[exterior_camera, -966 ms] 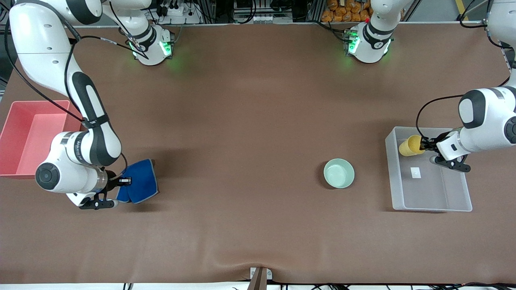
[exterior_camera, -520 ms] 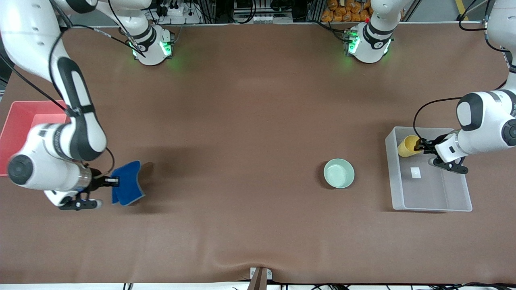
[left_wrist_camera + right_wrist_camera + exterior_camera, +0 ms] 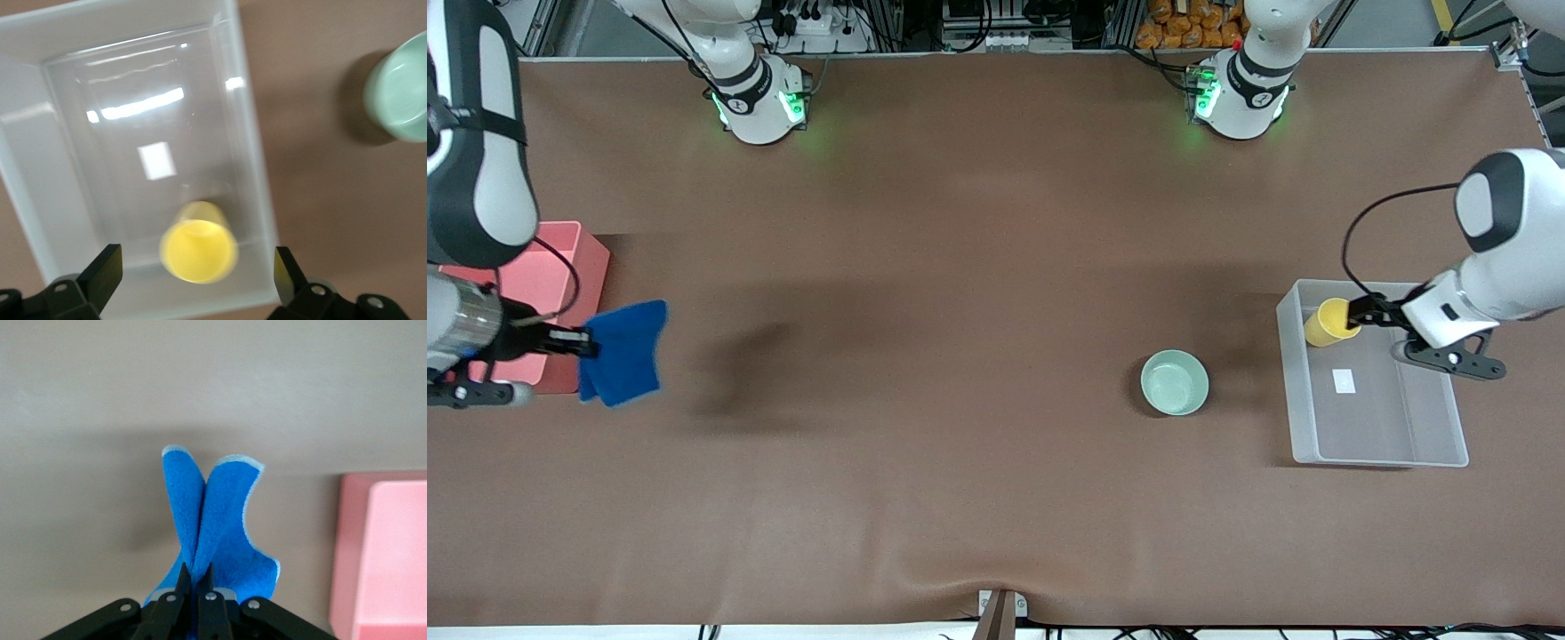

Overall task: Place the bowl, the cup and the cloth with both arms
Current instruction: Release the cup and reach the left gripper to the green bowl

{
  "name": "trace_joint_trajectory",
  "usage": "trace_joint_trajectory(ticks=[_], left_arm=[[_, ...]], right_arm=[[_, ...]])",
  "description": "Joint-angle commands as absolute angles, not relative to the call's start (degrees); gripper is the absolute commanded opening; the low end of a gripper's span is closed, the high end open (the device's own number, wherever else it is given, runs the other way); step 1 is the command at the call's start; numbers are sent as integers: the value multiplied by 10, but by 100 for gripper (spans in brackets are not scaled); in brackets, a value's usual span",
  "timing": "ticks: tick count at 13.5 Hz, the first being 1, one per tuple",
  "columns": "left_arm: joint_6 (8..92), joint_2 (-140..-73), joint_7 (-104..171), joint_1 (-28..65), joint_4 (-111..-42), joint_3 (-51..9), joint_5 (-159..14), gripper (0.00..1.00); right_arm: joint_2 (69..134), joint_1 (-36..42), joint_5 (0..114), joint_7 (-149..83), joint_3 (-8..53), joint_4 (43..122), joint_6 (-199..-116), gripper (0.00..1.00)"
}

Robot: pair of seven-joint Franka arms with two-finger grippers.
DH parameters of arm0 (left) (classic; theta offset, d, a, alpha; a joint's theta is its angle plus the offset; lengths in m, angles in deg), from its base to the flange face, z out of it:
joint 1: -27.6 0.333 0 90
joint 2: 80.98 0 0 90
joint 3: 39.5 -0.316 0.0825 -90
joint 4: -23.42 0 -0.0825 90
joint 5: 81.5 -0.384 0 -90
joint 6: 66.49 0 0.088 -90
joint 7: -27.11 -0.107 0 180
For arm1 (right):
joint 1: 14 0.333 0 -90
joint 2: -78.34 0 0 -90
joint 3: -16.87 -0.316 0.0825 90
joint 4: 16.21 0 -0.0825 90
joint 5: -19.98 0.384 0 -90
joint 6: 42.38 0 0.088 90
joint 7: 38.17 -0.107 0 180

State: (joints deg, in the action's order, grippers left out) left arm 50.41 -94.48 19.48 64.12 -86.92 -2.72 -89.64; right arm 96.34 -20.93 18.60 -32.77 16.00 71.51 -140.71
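My right gripper (image 3: 585, 341) is shut on the blue cloth (image 3: 624, 352), which hangs in the air over the table just beside the pink bin (image 3: 567, 258). The right wrist view shows the fingers pinching the folded cloth (image 3: 223, 520) at my right gripper (image 3: 193, 581). My left gripper (image 3: 1357, 311) is open over the clear bin (image 3: 1378, 462). The yellow cup (image 3: 1328, 323) lies in that bin's corner nearest the robots' bases. In the left wrist view the cup (image 3: 199, 250) sits blurred between my wide-open left gripper (image 3: 195, 275), touching neither finger. The mint bowl (image 3: 1175, 382) stands on the table beside the clear bin.
The pink bin (image 3: 390, 547) stands at the right arm's end of the table. The clear bin (image 3: 257, 167) at the left arm's end holds a small white label (image 3: 1344, 380). The bowl also shows in the left wrist view (image 3: 400, 93). Brown table mat lies between them.
My right arm has carried the cloth up off the table and toward the pink bin. My left gripper has opened and let go of the cup, and the wrist has drawn back.
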Motion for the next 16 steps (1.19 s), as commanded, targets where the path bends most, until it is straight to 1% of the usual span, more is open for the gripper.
trace_joint_trajectory(ticks=[1, 4, 7, 9, 10, 12, 14, 15, 16], left_arm=[[494, -968, 349, 638, -864, 34, -889, 100], [531, -999, 533, 553, -868, 38, -912, 100], [559, -1063, 728, 506, -869, 37, -1033, 100], [589, -1107, 818, 497, -871, 37, -1106, 100], [603, -1127, 849, 497, -872, 37, -1138, 100], [628, -1164, 888, 501, -871, 36, -1180, 100], [643, -1186, 913, 502, -870, 34, -1196, 100], [645, -1190, 920, 502, -868, 34, -1196, 93], [645, -1194, 921, 502, -867, 34, -1196, 81]], right_arm=[[955, -221, 125, -315, 156, 698, -1367, 0], [945, -264, 87, -231, 161, 698, -1356, 0], [950, -329, 58, -151, 163, 698, -1360, 0], [954, -390, 59, -92, 162, 699, -1362, 0], [955, -405, 59, -68, 162, 699, -1365, 0], [956, -453, 60, -19, 162, 705, -1363, 0], [963, -491, 62, 41, 162, 705, -1364, 0], [963, -503, 63, 53, 162, 706, -1362, 0], [963, -514, 62, 59, 162, 712, -1361, 0]])
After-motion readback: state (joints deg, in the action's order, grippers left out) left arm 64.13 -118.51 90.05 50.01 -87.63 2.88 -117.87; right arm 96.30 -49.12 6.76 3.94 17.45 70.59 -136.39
